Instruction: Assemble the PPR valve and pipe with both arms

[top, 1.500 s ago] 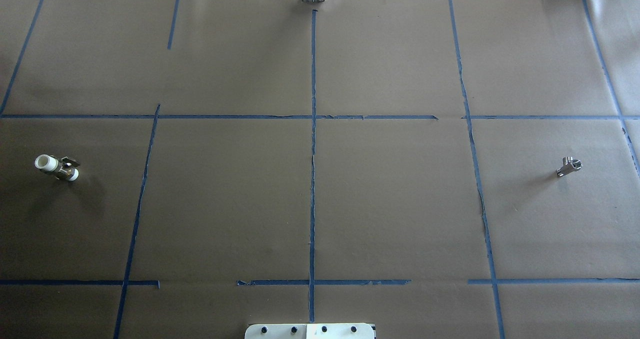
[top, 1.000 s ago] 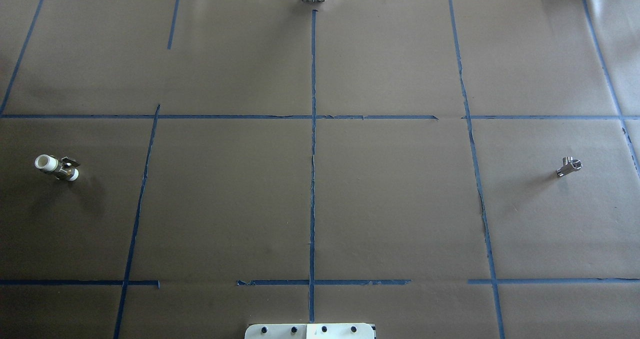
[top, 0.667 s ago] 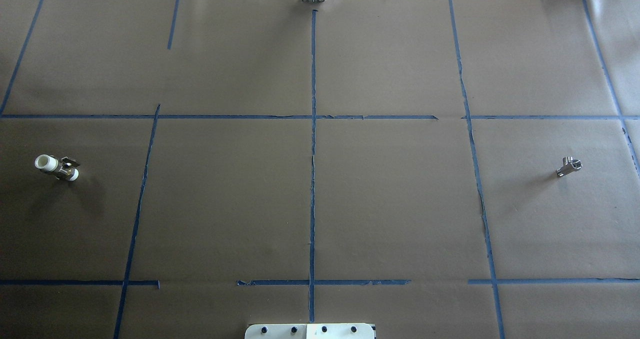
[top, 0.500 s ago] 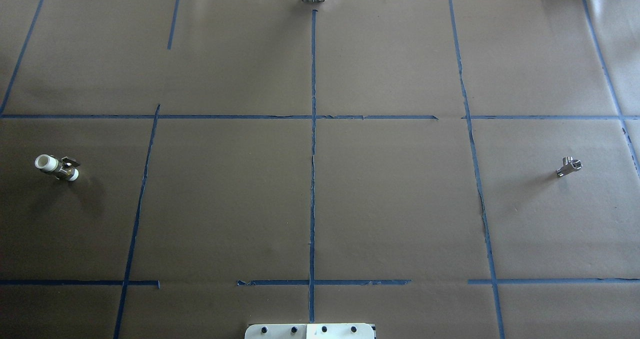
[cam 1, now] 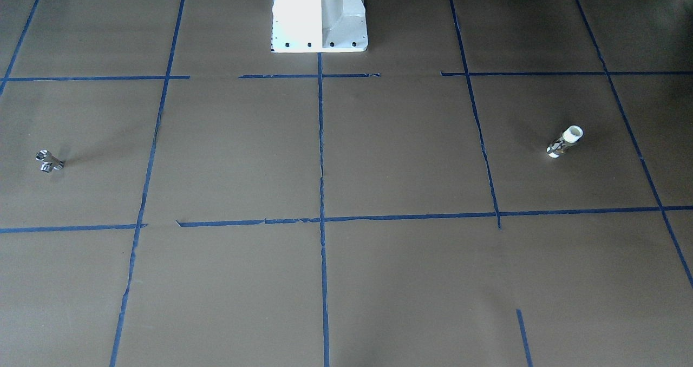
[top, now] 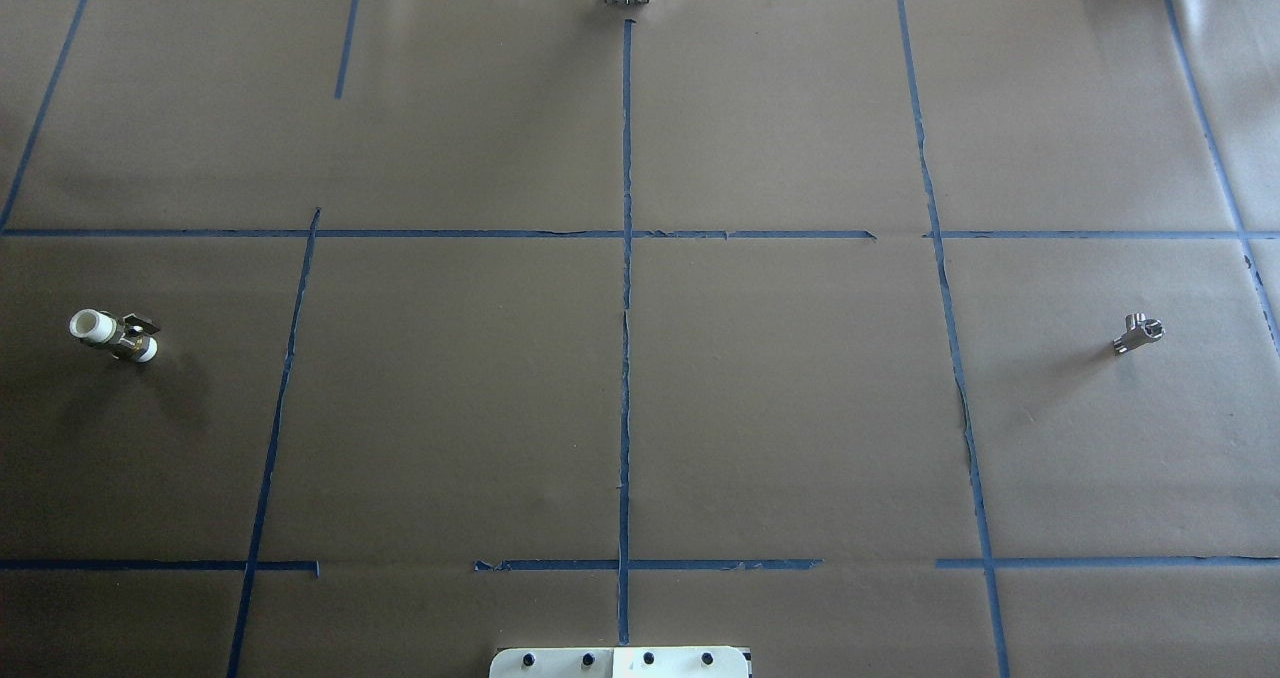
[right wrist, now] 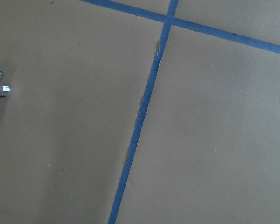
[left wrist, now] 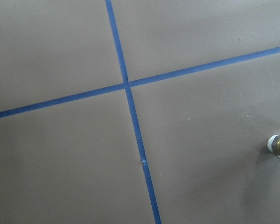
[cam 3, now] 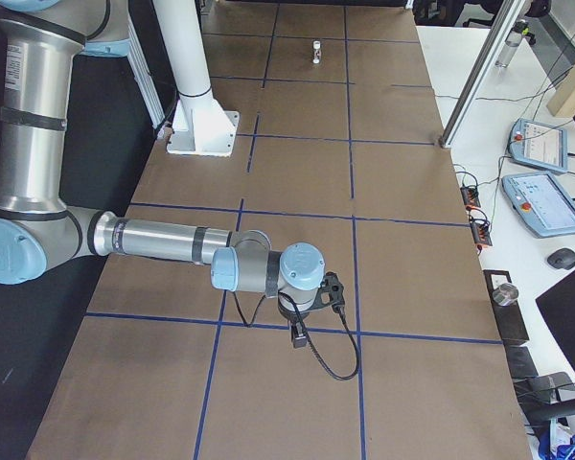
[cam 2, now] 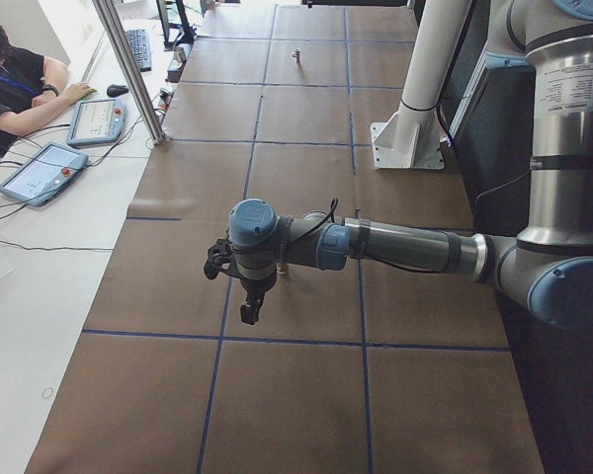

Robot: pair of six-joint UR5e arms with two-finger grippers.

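The pipe (top: 113, 335) is being shown at the overhead view's middle left, the PPR valve (top: 1138, 334) at its middle right — whether the left gripper (cam 2: 249, 314) and right gripper (cam 3: 299, 336) are clenched cannot be told.

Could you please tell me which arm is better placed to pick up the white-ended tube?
The left. The short white-ended brassy tube lies far on the robot's left and shows at the left wrist view's edge; the small chrome T-shaped fitting lies far on its right.
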